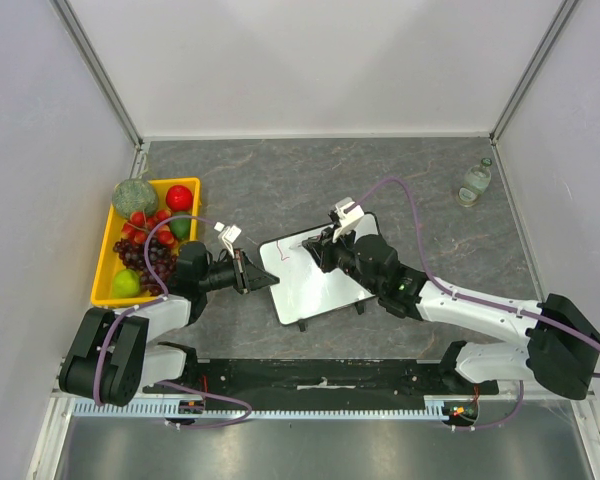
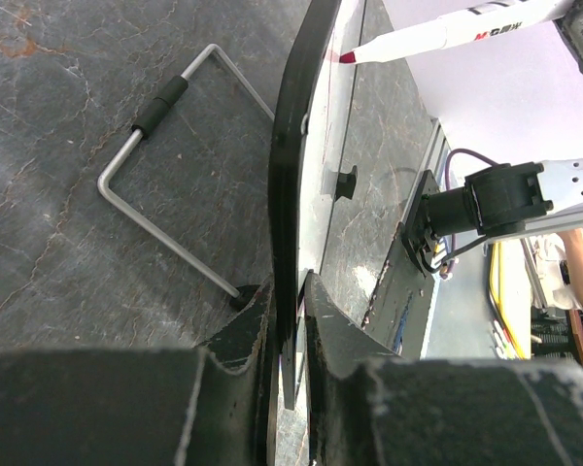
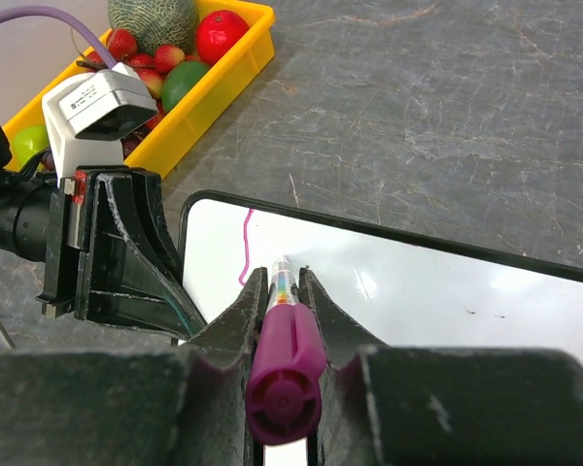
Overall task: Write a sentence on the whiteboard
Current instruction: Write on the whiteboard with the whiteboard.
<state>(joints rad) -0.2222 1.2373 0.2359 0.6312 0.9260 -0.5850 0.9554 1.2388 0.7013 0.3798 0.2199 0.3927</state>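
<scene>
The whiteboard [image 1: 325, 275] lies in the middle of the table, tilted up on its wire foot [image 2: 165, 175]. My left gripper [image 1: 263, 278] is shut on the board's left edge [image 2: 296, 194], one finger on each face. A marker with a magenta cap [image 3: 287, 359] is clamped in my right gripper [image 3: 284, 277], which hovers over the board's upper left part [image 1: 327, 250]. The marker's pink tip [image 2: 348, 58] touches the white surface [image 3: 428, 291]. Of the sentence, one thin pink stroke [image 3: 245, 248] shows near the board's left edge.
A yellow tray [image 1: 105, 245] of fruit, with a melon, apples, grapes and strawberries, stands at the left beside my left arm. A small clear bottle [image 1: 475, 183] is at the back right. White walls close in three sides.
</scene>
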